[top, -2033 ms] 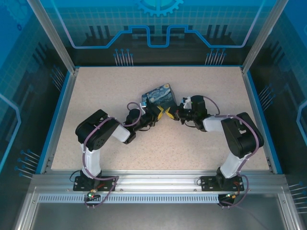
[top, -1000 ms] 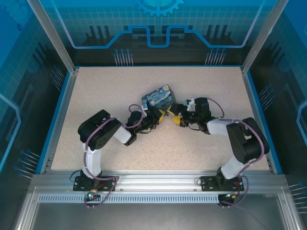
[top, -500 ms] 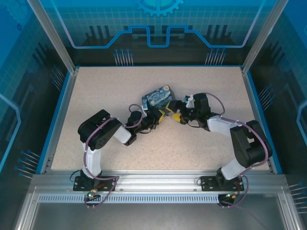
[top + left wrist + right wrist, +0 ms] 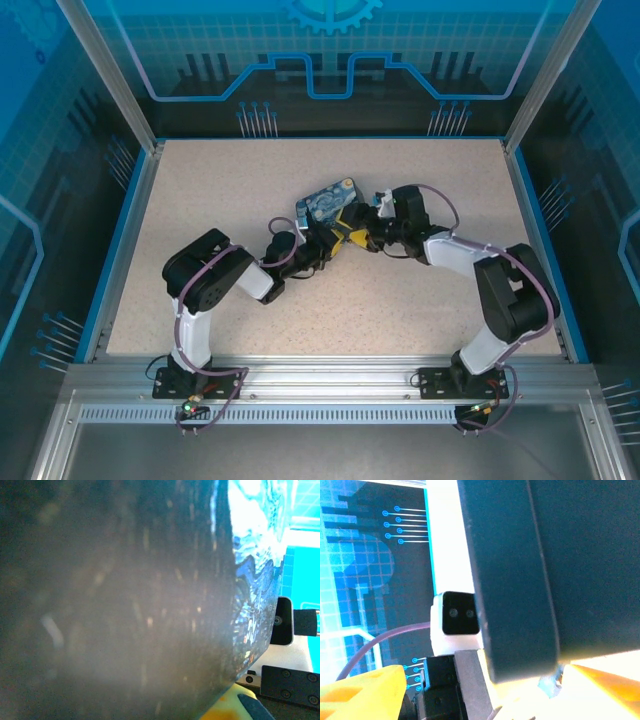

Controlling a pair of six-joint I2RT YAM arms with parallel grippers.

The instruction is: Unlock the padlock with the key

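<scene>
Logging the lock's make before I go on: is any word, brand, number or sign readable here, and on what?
No words, brands or numbers can be read.
box: swirling blue-and-yellow painted print on its top, no lettering visible.
back panel: a gear emblem and circuit-line graphics, no letters.
Both wrist views: blurred close-ups of the dark block, nothing legible.
</scene>
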